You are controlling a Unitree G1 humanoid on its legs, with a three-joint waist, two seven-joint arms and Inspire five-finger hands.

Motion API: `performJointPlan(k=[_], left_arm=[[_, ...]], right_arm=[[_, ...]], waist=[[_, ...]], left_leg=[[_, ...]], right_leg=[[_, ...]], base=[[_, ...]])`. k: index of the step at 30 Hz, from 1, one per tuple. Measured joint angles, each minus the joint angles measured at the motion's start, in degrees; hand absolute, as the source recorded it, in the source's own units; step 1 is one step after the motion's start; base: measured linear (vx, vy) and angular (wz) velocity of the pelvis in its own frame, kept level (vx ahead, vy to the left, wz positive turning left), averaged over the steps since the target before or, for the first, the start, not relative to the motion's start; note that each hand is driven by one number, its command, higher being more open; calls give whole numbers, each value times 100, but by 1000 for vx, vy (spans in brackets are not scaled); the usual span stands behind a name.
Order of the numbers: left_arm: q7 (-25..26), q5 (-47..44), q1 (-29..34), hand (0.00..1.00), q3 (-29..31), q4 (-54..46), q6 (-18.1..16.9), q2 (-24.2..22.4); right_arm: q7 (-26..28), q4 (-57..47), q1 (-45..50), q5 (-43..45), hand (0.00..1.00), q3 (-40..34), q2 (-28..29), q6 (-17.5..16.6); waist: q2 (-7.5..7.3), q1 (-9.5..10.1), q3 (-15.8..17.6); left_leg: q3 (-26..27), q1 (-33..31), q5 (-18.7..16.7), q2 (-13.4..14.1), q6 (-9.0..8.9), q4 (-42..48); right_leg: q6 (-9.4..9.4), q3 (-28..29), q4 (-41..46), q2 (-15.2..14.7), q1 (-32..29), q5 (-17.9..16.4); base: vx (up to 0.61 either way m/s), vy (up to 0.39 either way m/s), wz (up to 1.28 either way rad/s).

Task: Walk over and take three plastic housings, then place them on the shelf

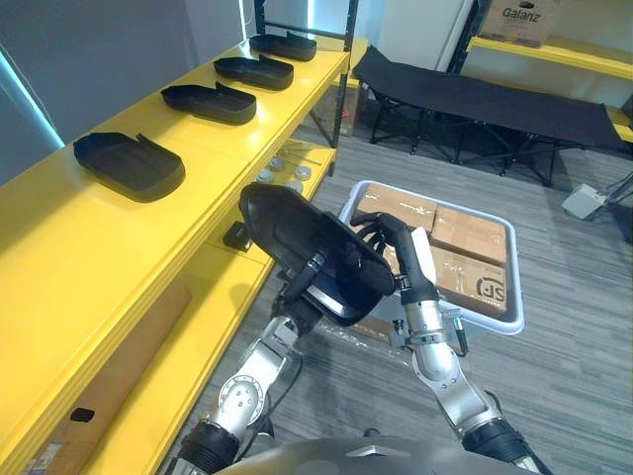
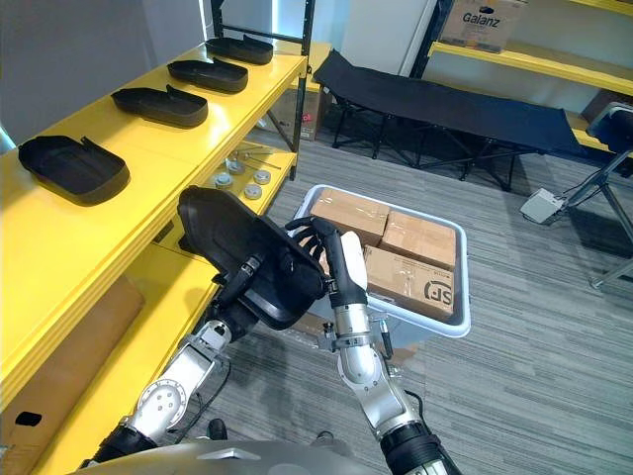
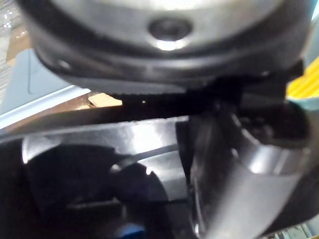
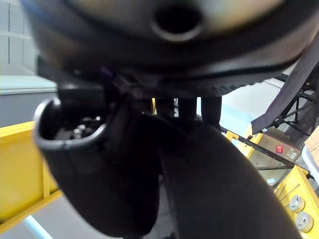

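A black plastic housing (image 1: 287,228) is held tilted in front of me, beside the yellow shelf (image 1: 89,247). A second glossy shell edge (image 1: 336,302) shows under it; I cannot tell how many are stacked. My left hand (image 1: 300,292) grips its lower end from below. My right hand (image 1: 388,236) curls its fingers over the right edge. Both wrist views show dark housing plastic (image 3: 124,164) (image 4: 219,184) close against the hands. Several more black housings (image 1: 129,163) (image 1: 210,102) lie in a row on the shelf's top board.
A lower yellow board (image 1: 188,346) carries small round parts (image 1: 282,170). A white bin (image 1: 514,297) with cardboard boxes (image 1: 465,237) stands on the grey floor to my right. A black folding cot (image 1: 485,99) and another yellow rack with a carton (image 1: 519,20) stand farther back.
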Motion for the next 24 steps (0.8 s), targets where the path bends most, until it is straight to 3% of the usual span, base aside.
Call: performJointPlan(k=[4,9,13,19,24], left_arm=[[200,574,1,0,260,-190,-266,-167],[836,2415,1,0,627,-930,-709,-275],[1516,3860,4,0,1106,-1157,-921,-374],[2355,5806,196,0,1785,-1345,-1004,-422],[2422,6538,675,0,1976,-1917,-1137,-432]], right_arm=[[-90,-159,1,-218,100,221,-61,-1],[-132,-1015,-12,-136,100,249,-56,0],[-138,-1482,-27,435,100,-192,18,-3],[800,-1533,478,2227,100,-1008,160,61],[1494,-1685,1062,2914,100,-1306,336,258]], waist=[[-11,25,2],[-14,34,3],[-14,26,3],[-1,-14,2],[88,-117,-14]], left_leg=[[17,3,2,-13,3,2],[-20,30,1,-3,0,16],[-14,55,1,-13,0,4],[-4,65,-33,-12,-44,1],[21,48,-49,-8,-57,2]], right_leg=[[-36,-23,34,31,-24,-25],[-38,-66,92,42,-6,-29],[-92,-66,107,32,5,-65],[-106,-64,122,26,2,-84],[-108,-44,92,30,-17,-85]], base=[[0,0,-1],[0,0,3],[0,0,0],[0,0,0],[0,0,-1]])
